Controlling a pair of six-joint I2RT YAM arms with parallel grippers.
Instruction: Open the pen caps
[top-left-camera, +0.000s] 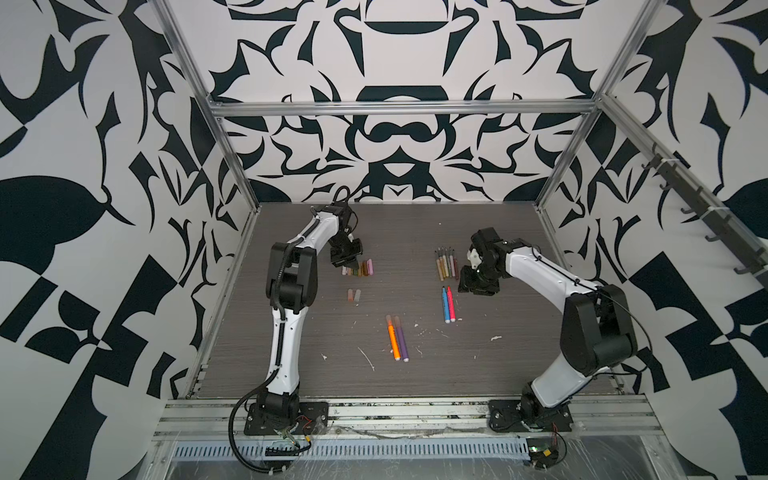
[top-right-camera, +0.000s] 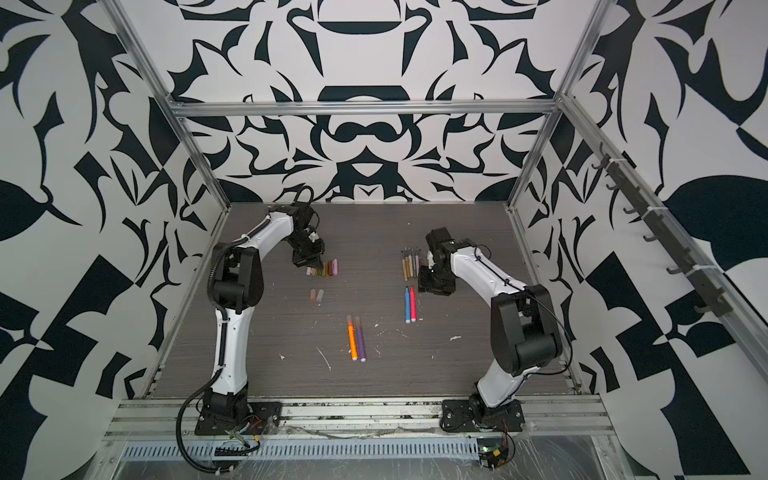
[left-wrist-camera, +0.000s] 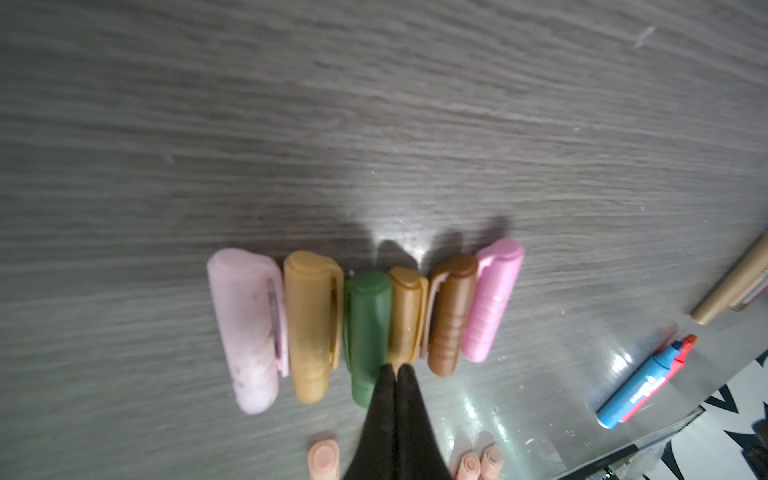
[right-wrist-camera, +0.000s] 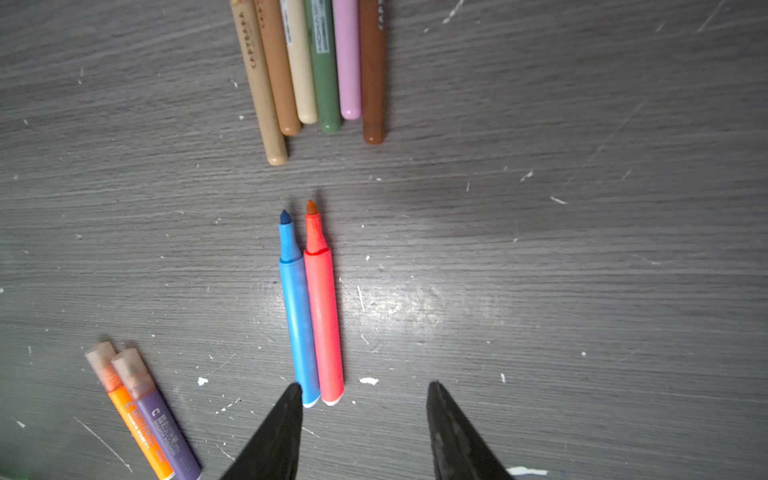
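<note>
A row of several loose pen caps (left-wrist-camera: 368, 328) lies side by side: pale lilac, tan, green, tan, brown and pink; in both top views it shows as a small cluster (top-left-camera: 358, 268) (top-right-camera: 324, 268). My left gripper (left-wrist-camera: 395, 368) is shut with nothing in it, its tips against the near ends of the green and second tan cap. Peach caps (top-left-camera: 354, 295) lie just in front. My right gripper (right-wrist-camera: 363, 388) is open and empty, by the tail ends of the uncapped blue pen (right-wrist-camera: 297, 316) and red-pink pen (right-wrist-camera: 324, 316). The orange pen (right-wrist-camera: 137, 419) and purple pen (right-wrist-camera: 164, 424) carry translucent caps (right-wrist-camera: 131, 365).
Several thin uncapped pens (right-wrist-camera: 316, 62) (top-left-camera: 446, 264) lie in a row beyond the blue and red-pink pair, close to my right gripper (top-left-camera: 467, 284). White scuffs and flecks mark the grey wood-grain table (top-left-camera: 308, 376). Metal frame rails (top-left-camera: 399, 109) border the table.
</note>
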